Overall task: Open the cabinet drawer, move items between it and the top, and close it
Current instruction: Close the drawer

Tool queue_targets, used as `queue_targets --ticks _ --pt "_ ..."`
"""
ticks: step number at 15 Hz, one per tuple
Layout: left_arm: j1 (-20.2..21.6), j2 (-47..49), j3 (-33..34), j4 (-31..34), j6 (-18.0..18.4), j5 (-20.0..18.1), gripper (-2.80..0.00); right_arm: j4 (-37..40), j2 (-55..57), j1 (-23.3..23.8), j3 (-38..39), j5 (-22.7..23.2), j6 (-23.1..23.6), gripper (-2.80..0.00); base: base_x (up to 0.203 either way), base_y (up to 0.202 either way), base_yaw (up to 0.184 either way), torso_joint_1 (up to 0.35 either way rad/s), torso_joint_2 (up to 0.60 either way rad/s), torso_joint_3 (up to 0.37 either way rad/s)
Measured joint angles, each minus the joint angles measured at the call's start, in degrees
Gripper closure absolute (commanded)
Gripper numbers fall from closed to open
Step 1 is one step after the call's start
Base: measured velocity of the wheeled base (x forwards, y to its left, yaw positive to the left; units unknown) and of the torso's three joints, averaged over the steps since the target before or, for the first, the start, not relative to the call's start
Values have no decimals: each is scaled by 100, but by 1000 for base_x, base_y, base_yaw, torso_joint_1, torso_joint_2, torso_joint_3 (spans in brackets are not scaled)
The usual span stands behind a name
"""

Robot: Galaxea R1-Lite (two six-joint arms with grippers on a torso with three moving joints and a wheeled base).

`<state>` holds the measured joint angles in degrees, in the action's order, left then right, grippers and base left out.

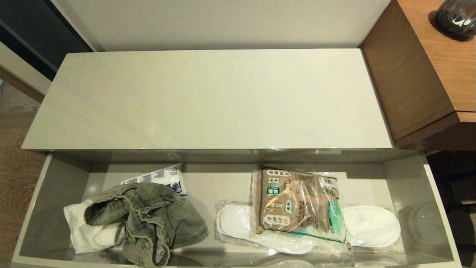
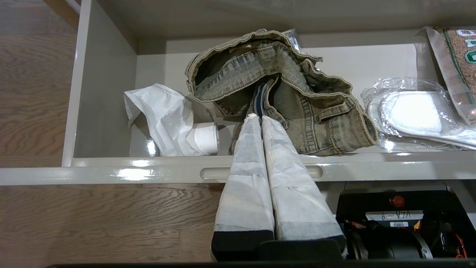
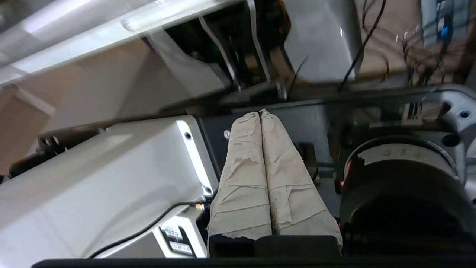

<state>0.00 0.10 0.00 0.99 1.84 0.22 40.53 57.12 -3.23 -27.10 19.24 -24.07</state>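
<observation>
Denim garment lies crumpled in the open cabinet drawer, at its left end, partly over a white cloth. Left pincer, clenched and grasping nothing, points toward the denim from in front of the drawer. Right pincer is clenched, parked by the robot's body. Cabinet top sits behind the drawer.

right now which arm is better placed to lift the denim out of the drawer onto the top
Left. The left pincer is short of the drawer's front edge, shut, tips toward the denim garment in the cabinet drawer. The right pincer, also shut, faces the robot's own body, away from the drawer.
</observation>
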Motion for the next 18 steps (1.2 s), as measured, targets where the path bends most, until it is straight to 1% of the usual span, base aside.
queue_targets --ticks 2,6,8,12,14,16,17,18 --pt "0 0 0 -2 0 3 0 -214 220 -114 121 -3 -158 0 0 0 0 0 0 0" --pt "0 0 0 -2 0 2 0 -735 783 -253 369 -3 -307 0 0 0 0 0 0 0" --pt "0 0 0 0 -1 2 0 -1135 1104 -379 494 -17 -520 0 0 0 0 0 0 0" --pt "0 0 0 0 0 2 0 -1739 1557 -947 579 -157 -1312 0 0 0 0 0 0 0" --pt "0 0 0 -2 0 2 0 -2063 1802 -1484 608 -449 -1860 0 0 0 0 0 0 0" --pt "0 0 0 -2 0 0 0 -2505 2049 -2075 646 -742 -2533 0 0 0 0 0 0 0" --pt "0 0 0 -2 0 2 0 -2650 2160 -2270 662 -853 -2776 0 0 0 0 0 0 0" --pt "0 0 0 -2 0 1 0 -2686 2238 -2363 664 -886 -2840 0 0 0 0 0 0 0"
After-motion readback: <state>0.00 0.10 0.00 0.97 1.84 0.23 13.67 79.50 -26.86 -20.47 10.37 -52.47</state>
